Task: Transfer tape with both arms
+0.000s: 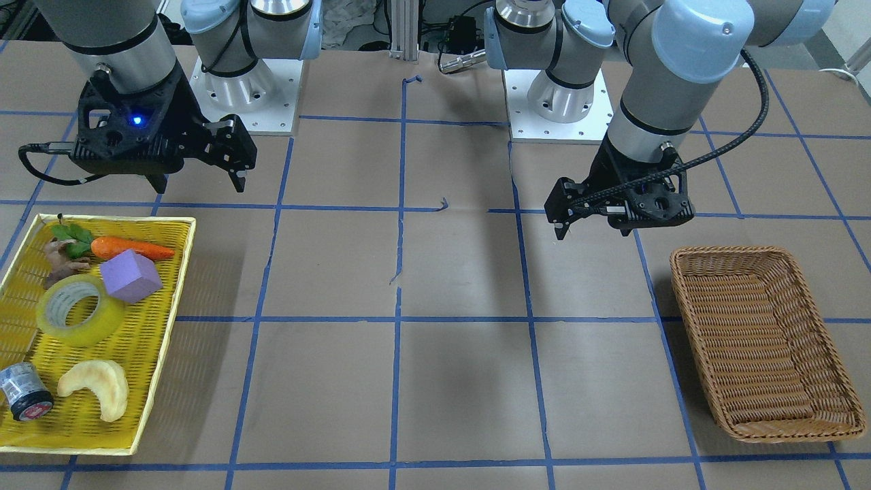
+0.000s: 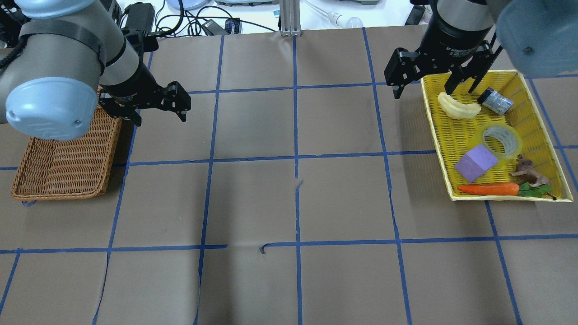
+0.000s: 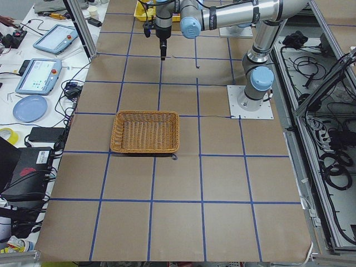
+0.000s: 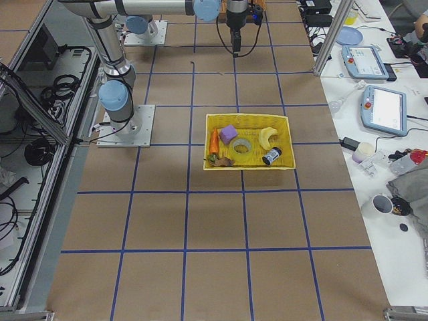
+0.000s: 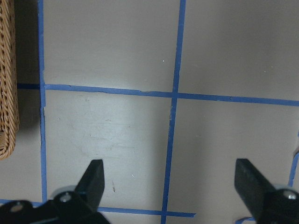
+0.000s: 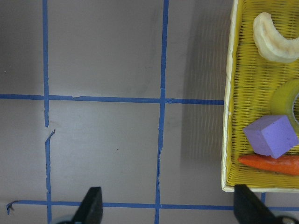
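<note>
The tape (image 1: 80, 309) is a translucent yellow roll lying flat in the yellow tray (image 1: 184, 272), next to a purple block. It also shows in the overhead view (image 2: 500, 141), the exterior right view (image 4: 241, 147) and at the right wrist view's edge (image 6: 287, 100). My right gripper (image 2: 429, 88) is open and empty, raised near the tray's far corner, apart from the tape; its jaws stand wide in the right wrist view (image 6: 170, 210). My left gripper (image 2: 158, 108) is open and empty above the table beside the wicker basket (image 2: 54, 196); the left wrist view (image 5: 170, 186) shows its jaws wide apart.
The tray also holds a carrot (image 1: 129, 250), a purple block (image 1: 130, 275), a pale peeled banana, a grey-and-black cylinder with a red end (image 1: 24, 393) and a brown root (image 1: 58, 262). The brown paper table has a blue tape grid.
</note>
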Tool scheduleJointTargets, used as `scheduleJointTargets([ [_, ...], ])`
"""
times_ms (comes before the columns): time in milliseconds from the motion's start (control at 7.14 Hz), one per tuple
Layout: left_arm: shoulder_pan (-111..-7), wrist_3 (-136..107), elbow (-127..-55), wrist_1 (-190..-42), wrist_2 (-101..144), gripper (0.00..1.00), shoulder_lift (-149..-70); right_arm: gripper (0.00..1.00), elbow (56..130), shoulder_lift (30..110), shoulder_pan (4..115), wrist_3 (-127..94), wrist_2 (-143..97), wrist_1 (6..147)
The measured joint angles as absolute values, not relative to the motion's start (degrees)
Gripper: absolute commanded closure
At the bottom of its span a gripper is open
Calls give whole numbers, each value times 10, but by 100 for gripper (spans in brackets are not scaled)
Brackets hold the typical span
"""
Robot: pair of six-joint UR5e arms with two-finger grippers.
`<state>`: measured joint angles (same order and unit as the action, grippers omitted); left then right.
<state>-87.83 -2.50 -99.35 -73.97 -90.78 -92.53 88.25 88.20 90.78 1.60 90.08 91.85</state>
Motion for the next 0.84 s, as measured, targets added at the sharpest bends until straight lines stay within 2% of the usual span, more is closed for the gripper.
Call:
scheduleJointTargets([
  [840, -880, -25, -997, -732, -907, 0, -926, 0, 883, 882, 908, 15, 901, 918],
])
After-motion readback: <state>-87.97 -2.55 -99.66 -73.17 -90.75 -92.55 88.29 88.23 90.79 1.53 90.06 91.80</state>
